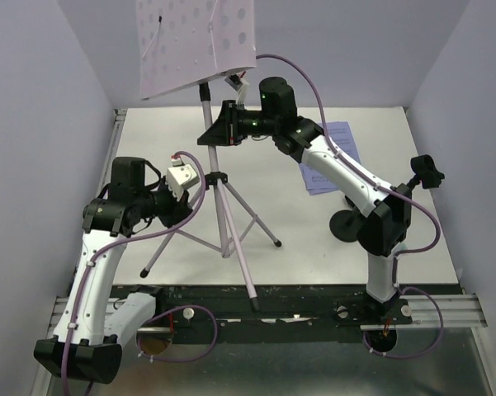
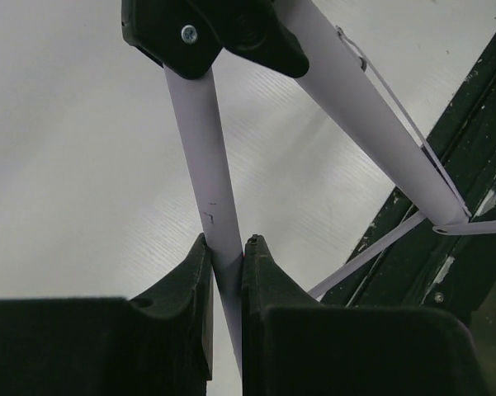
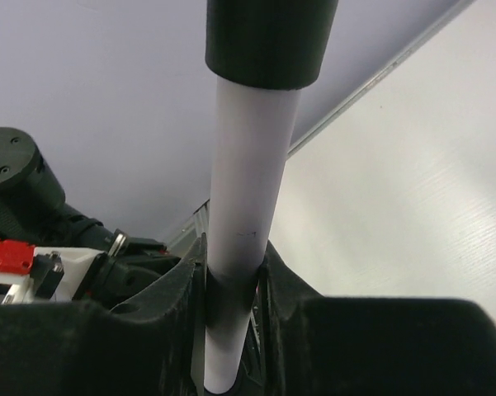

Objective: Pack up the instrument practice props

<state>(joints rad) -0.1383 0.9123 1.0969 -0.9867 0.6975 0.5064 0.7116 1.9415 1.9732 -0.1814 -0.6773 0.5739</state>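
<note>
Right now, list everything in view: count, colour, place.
perforated plate: one, lilac, tilted atop the pole
pole: one, silver, upright mid-table
tripod legs: three, silver, spread on the table
sheet-music page: one, pale lilac-blue, flat behind the right arm
round base: one, black, beside the right arm
clip: one, black, near the right wall
table: one, white
left gripper: black, shut on one of the tripod legs
right gripper: black, shut on the pole
</note>
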